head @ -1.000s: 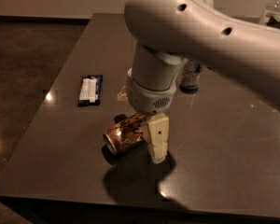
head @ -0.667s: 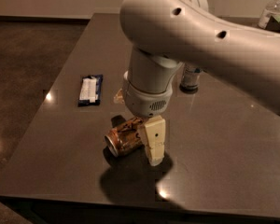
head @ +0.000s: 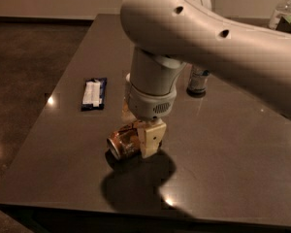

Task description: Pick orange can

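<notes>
The orange can [head: 121, 143] lies on its side, its silver rim facing front-left, near the front of the dark table [head: 233, 169]. My gripper [head: 138, 134] comes down on it from above under the big white arm. One cream finger [head: 152, 138] is at the can's right side; the other finger is mostly hidden behind the can. The gripper is still closing around the can, which rests on the tabletop, with its shadow below.
A blue-and-white snack bar [head: 93, 93] lies to the left on the table. A taller silver-and-blue can [head: 198, 80] stands behind the arm. A clear bottle [head: 283, 9] is at the far right back. The table's front edge [head: 136, 208] is close to the can.
The arm and gripper have shifted slightly left with the can between the fingers. The can's shadow now shows a little more below it.
</notes>
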